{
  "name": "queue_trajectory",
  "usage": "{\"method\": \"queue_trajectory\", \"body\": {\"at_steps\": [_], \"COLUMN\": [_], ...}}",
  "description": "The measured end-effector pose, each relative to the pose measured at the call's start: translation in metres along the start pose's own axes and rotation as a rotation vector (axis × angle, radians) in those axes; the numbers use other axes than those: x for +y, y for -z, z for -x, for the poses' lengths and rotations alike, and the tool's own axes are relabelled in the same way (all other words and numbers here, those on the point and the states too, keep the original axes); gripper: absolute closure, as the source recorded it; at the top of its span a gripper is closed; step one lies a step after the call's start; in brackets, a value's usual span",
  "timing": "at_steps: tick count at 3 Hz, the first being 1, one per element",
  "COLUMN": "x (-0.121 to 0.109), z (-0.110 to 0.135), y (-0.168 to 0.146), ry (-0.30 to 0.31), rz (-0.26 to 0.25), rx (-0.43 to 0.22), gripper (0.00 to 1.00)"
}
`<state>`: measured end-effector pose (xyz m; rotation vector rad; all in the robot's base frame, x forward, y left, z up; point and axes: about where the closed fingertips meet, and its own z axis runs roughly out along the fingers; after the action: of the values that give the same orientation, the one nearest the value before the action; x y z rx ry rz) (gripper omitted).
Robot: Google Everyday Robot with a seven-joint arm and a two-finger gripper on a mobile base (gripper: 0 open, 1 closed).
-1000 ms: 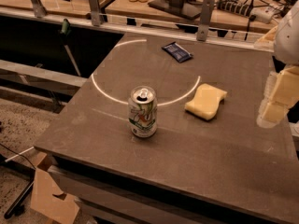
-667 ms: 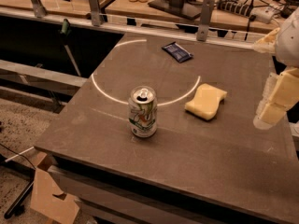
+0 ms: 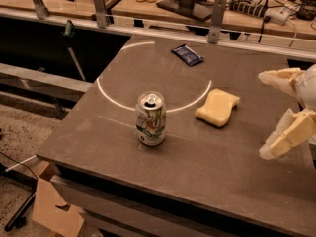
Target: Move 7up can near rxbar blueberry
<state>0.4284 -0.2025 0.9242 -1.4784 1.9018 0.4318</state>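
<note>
Gripper (image 3: 265, 115): at the table's (image 3: 222, 177) right edge, fingers spread wide, holding nothing, seemingly poised to reach for the can (image 3: 151, 118). Can: upright at front centre-left, untouched, well apart from the gripper. Bar (image 3: 187, 55): flat near the far edge, well apart from the can; sponge (image 3: 217, 107) lies right of the line between them, probably a distractor.

Yellow sponge (image 3: 217, 107) on brown table (image 3: 207, 172), white arc (image 3: 112, 97) across it, cardboard (image 3: 54, 209) below
</note>
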Motion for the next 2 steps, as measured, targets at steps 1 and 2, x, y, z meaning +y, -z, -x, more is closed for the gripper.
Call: {"method": "queue_trajectory", "body": {"at_steps": [1, 2], "x": [0.018, 0.025], "z": [0.037, 0.066], "y": [-0.016, -0.012], "ry": [-0.014, -0.022], "rz": [0.051, 0.074], "rx": [-0.226, -0.321], "gripper": [0.0, 0.0]}}
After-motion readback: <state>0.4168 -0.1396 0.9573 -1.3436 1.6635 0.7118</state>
